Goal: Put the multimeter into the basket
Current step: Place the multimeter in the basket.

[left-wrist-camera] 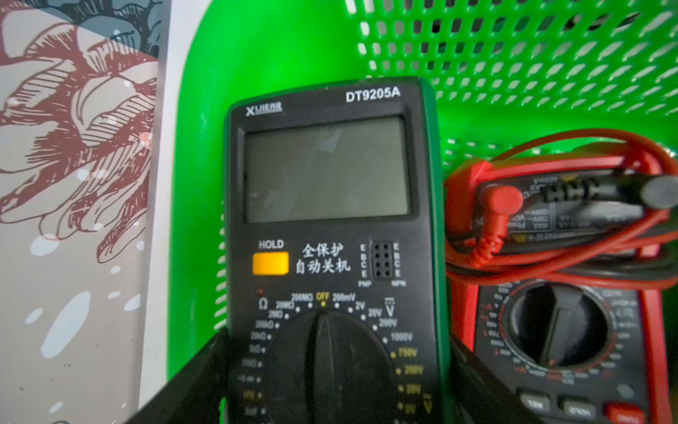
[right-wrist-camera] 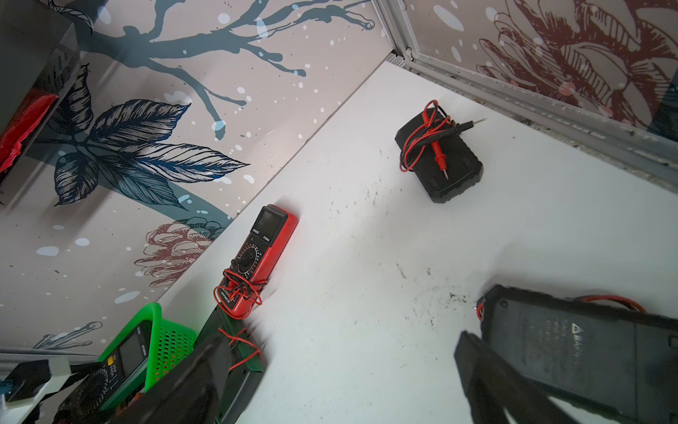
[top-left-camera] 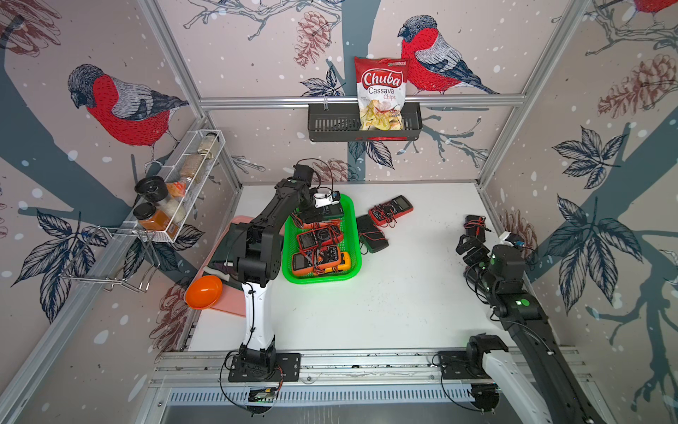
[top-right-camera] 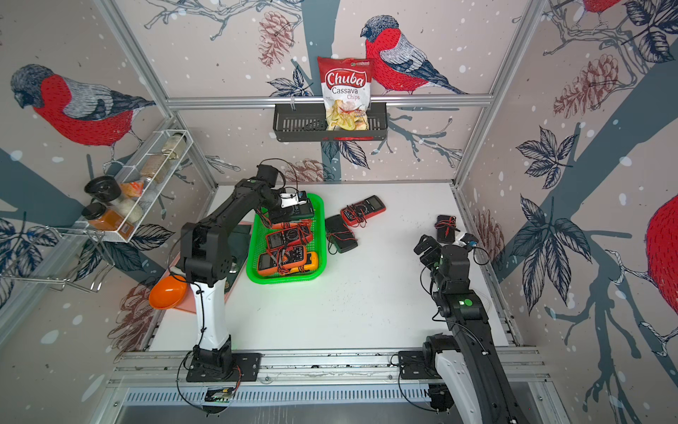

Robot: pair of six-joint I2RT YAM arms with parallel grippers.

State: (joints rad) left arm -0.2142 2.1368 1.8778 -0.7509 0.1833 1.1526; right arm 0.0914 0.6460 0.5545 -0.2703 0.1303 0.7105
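While the left gripper (left-wrist-camera: pixel 337 341) has its jaws closed against both sides of the green-cased multimeter (left-wrist-camera: pixel 326 205), down at the dial end, that meter lies face up within the far end of the basket (left-wrist-camera: pixel 279 55); whether it rests on the mesh or hangs just above it cannot be told. Just beside it is a red multimeter (left-wrist-camera: pixel 550 330) wound in its own leads. Nearer along the basket floor lie orange meters (top-left-camera: pixel 321 258), tangled in red wire. On the white table (top-left-camera: pixel 367 312), just beside the basket's rim, a dark meter (top-left-camera: pixel 372 233) lies face down, with a second red meter (top-left-camera: pixel 390 209) next to it. Well apart, near the right wall, the right gripper (right-wrist-camera: pixel 341 341) stands spread wide with nothing between its jaws. A black meter (right-wrist-camera: pixel 587 348) lies back-up beside it, and another black meter (right-wrist-camera: pixel 440 158) carrying probes lies farther off.
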